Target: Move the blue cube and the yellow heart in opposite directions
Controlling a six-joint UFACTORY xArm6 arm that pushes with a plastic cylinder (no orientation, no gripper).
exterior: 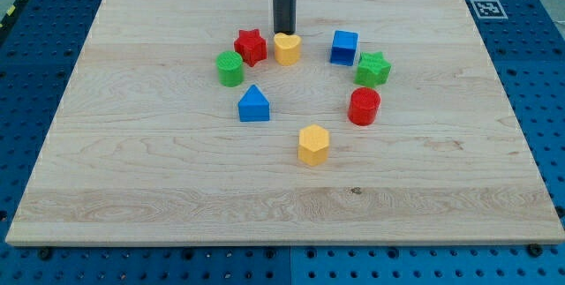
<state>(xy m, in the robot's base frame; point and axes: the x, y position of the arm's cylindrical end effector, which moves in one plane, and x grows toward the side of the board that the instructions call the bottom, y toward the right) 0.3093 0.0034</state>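
The blue cube [344, 47] sits on the wooden board, right of centre towards the view's top. The yellow heart [287, 48] lies to its left, with a gap between them. My tip [284, 32] comes down from the view's top and stands right at the heart's upper edge, touching it or nearly so. The tip is well to the left of the blue cube.
A red star [251, 46] sits just left of the heart, and a green cylinder [230, 69] lies further left. A green star [372, 69] and a red cylinder [364, 106] are right of centre. A blue triangular block [254, 104] and a yellow hexagon [313, 144] lie lower.
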